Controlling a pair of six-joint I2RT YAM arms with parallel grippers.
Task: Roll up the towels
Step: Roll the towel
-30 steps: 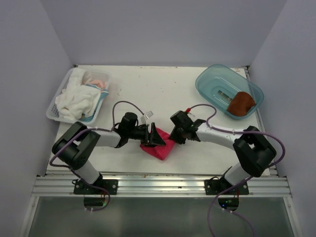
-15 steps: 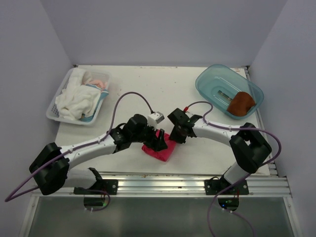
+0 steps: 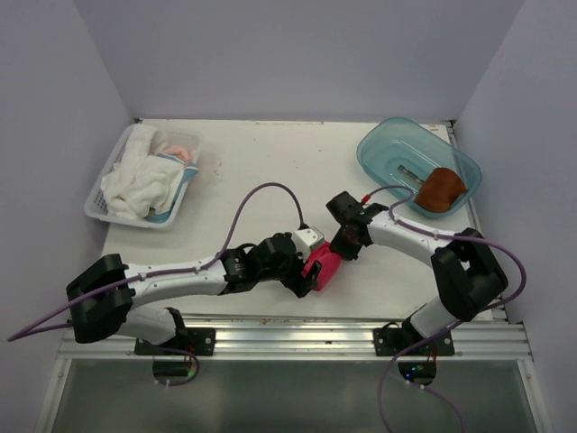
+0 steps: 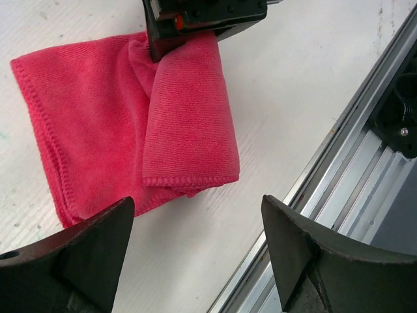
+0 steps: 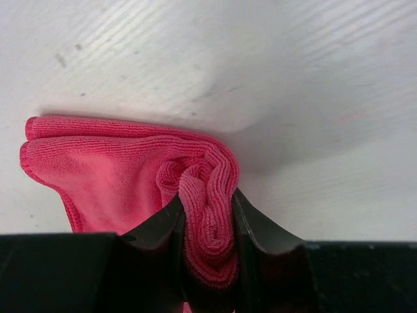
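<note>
Top external view: a small, soft, bright pink-red towel (image 3: 323, 268) half rolled between the two arms

The pink-red towel lay on the white table (image 3: 270, 162) near its front edge, just short of the metal rail (image 3: 297, 338). The right gripper (image 5: 207, 215) was clenched on it: in the right wrist view both black fingers pinched a tight coil of folds at one end of the cloth. The left gripper (image 4: 195, 208) stood wide and held nothing. Its two fingers straddled the towel's near hem from above, and no contact showed in the left wrist view.

From the left gripper the towel lay straight ahead. A rolled flap ran lengthwise away from it toward the right gripper, so the roll's long axis pointed from one gripper to the other. The flat, unrolled part spread to the left of the flap in that view. Seen from above, the left gripper sat at the towel's left and the right gripper at its upper right, both close, but only the right had hold.

The roll looked partly made. The next move would probably need the left jaws to close on the near end, so that both ends turned together; turning one end alone could twist or loosen the coil.

A soft rust-brown towel (image 3: 440, 189) lay well apart in a translucent blue plastic tub (image 3: 365, 153) at the far right.
</note>
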